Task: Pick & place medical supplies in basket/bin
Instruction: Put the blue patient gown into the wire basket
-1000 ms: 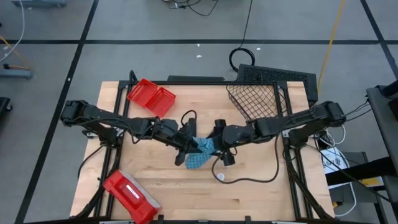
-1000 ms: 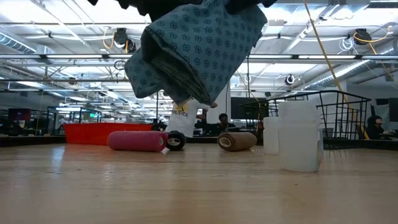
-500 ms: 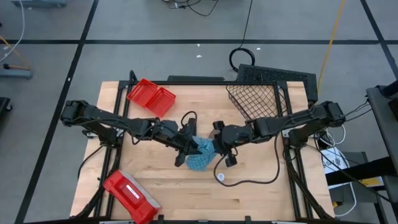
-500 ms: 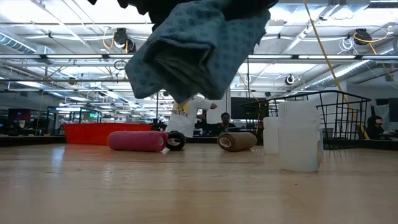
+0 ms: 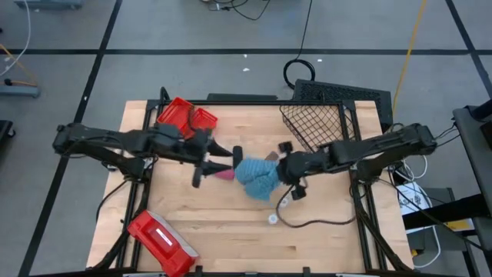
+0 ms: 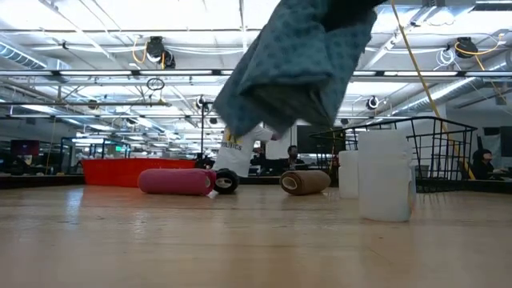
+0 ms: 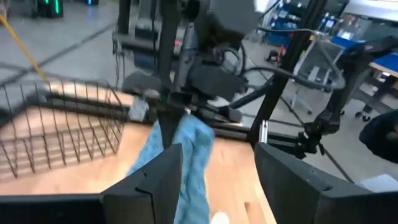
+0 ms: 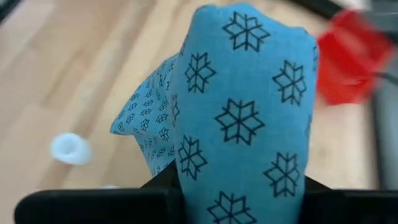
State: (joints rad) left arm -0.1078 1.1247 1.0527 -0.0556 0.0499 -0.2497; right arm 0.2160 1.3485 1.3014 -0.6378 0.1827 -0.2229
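Observation:
The blue patterned cloth pad (image 5: pixel 256 178) hangs in the air above the table's middle, and my right gripper (image 5: pixel 283 171) is shut on it. In the low view the pad (image 6: pixel 296 72) hangs high above the wood. My left gripper (image 7: pixel 217 180) stands open and empty to the pad's left, seen from above as my left gripper (image 5: pixel 206 165). A pink roll (image 6: pixel 176 181), a black roll (image 6: pixel 226 182) and a brown roll (image 6: pixel 304 182) lie on the table. White bottles (image 6: pixel 384 188) stand upright nearer the front. My right gripper pinches a bunched fold of the pad (image 8: pixel 239 180) between its two fingers; how many layers I cannot tell. It comes from the table's right side, slanting down. The pad (image 7: pixel 186 155) hangs slack below the fingers, clear of the table.
The black wire basket (image 5: pixel 319 123) stands at the far right, behind my right arm. The red two-compartment bin (image 5: pixel 187 115) sits at the far left. A flat red case (image 5: pixel 157 238) lies at the near left corner. A cable (image 5: pixel 315 221) trails over the near right wood.
My left gripper has let go of the pad and drawn back up and toward the table's left edge. My right gripper has carried the pad a little toward the right and far side; the pad now hangs from it alone, clear of the table.

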